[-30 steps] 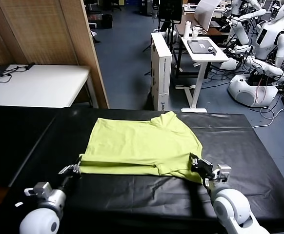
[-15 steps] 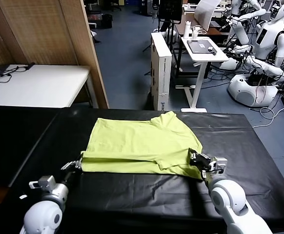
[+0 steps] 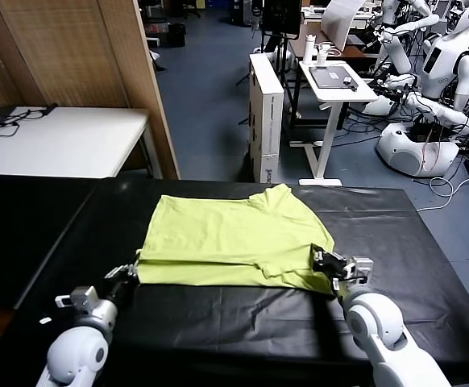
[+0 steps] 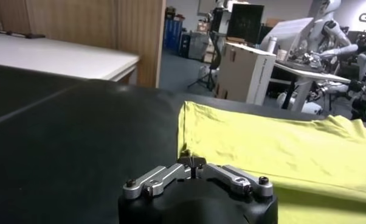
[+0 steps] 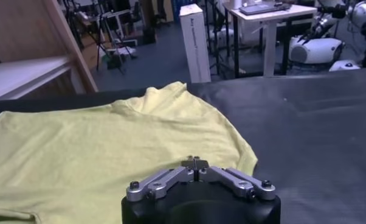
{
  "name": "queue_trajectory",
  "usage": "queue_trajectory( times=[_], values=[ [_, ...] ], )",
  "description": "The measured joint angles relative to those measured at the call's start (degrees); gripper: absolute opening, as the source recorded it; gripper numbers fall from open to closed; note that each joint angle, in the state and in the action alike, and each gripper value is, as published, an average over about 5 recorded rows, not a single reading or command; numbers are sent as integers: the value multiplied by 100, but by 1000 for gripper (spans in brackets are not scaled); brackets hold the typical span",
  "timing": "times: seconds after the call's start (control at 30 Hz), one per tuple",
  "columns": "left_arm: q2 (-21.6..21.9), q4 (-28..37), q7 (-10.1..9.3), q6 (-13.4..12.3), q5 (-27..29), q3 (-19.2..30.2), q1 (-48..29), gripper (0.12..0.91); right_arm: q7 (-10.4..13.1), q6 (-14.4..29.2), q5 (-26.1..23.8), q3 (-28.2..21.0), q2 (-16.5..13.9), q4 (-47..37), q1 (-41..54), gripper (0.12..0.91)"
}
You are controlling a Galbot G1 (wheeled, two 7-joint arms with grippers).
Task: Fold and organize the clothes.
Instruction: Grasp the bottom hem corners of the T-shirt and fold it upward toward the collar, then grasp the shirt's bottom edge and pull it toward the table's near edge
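Note:
The clothes are one lime yellow-green T-shirt (image 3: 226, 238) lying flat on the black table (image 3: 242, 322), collar toward the right side, with its near part doubled over into a fold. My left gripper (image 3: 126, 274) sits low at the shirt's near left corner (image 4: 184, 152), fingertips pinched together on the fabric edge. My right gripper (image 3: 325, 261) is at the near right corner, fingertips closed on the cloth (image 5: 98, 146). In the wrist views, the left gripper (image 4: 194, 161) and right gripper (image 5: 195, 161) both show their tips meeting at the shirt's edge.
A white table (image 3: 57, 141) and a wooden partition (image 3: 81, 56) stand at the far left. Beyond the black table are a white box (image 3: 267, 113), a small white desk (image 3: 335, 81) and parked white robots (image 3: 428, 89).
Both grippers have moved a little forward over the table, carrying the shirt's near edge with them. The folded near edge now lies slightly farther from me.

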Motion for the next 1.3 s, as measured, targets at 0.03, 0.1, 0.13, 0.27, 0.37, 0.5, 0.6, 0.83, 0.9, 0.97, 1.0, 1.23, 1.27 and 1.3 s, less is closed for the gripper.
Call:
queue_trajectory(
  times=[0.03, 0.1, 0.13, 0.27, 0.37, 0.5, 0.6, 0.83, 0.9, 0.97, 1.0, 1.23, 1.27, 1.3],
  values=[
    [4, 3, -11, 0, -6, 0, -6, 457, -33, -10, 8, 29, -26, 41, -30, 370],
    [15, 5, -18, -4, -11, -8, -5, 570, -104, -26, 18, 96, -84, 139, -100, 483],
    [22, 0, -15, -7, -11, -16, 1, 646, -134, -32, 20, 133, -114, 193, -142, 559],
    [38, -68, 12, -15, 6, -74, 67, 850, -231, -91, 4, 332, -235, 451, -391, 793],
    [32, -115, 25, -19, 57, -110, 131, 900, -304, -121, -60, 543, -312, 705, -689, 888],
    [5, -213, 13, -3, 124, -172, 240, 906, -402, -85, -223, 839, -406, 1099, -1248, 905],
    [-17, -360, -1, 53, 155, -223, 391, 907, -471, -59, -423, 967, -457, 1350, -1658, 907],
    [-62, -707, 9, 102, 244, -288, 836, 907, -635, -12, -767, 1041, -509, 1559, -2225, 907],
    [-70, -744, -10, 111, 240, -291, 908, 907, -646, -2, -796, 1040, -509, 1543, -2298, 907],
    [-79, -763, -12, 113, 238, -291, 966, 907, -659, 5, -822, 1030, -507, 1512, -2348, 907],
    [-85, -766, -6, 109, 240, -290, 990, 905, -665, 9, -838, 1022, -503, 1494, -2365, 907],
    [-139, -684, 33, 87, 268, -240, 1056, 771, -676, 21, -920, 949, -455, 1401, -2344, 896],
    [-147, -671, 34, 85, 267, -227, 1058, 757, -675, 21, -924, 940, -455, 1390, -2329, 887],
    [-154, -661, 34, 83, 265, -214, 1059, 751, -674, 21, -928, 930, -457, 1377, -2312, 863]
  ],
)
